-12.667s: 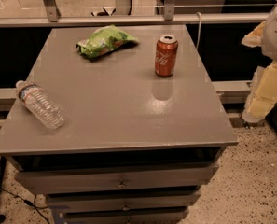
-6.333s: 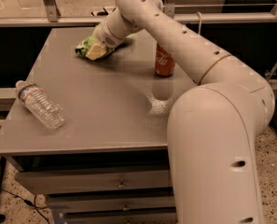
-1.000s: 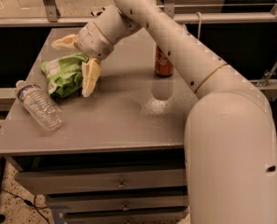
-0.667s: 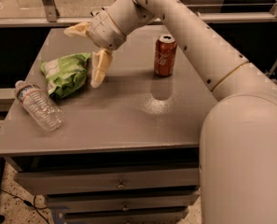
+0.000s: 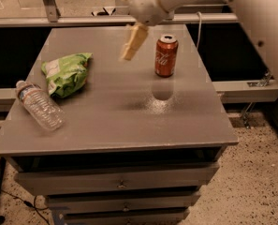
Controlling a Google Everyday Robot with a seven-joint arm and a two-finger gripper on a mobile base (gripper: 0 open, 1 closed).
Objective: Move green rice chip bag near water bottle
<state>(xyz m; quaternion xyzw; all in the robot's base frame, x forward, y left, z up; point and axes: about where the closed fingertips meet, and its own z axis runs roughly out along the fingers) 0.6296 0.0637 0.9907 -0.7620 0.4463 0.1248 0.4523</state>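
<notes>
Chip bag lying beside the bottle at the left of the table, gripper lifted and empty.

The grey table [image 5: 129, 116] fills most of the frame, with drawers [image 5: 120, 184] under its front edge. The robot arm [image 5: 251, 8] reaches in from the upper right. The green chip bag [image 5: 66, 71] lies crumpled at middle left, just beside the cap end of the water bottle [image 5: 39, 104], which rests on its side near the left edge. A red soda can [image 5: 166, 55] stands upright right of centre, well apart from both. The gripper [image 5: 119, 22] hangs above the table at top centre, between the bag and the can, with its fingers [image 5: 134, 40] spread wide apart and holding nothing.
</notes>
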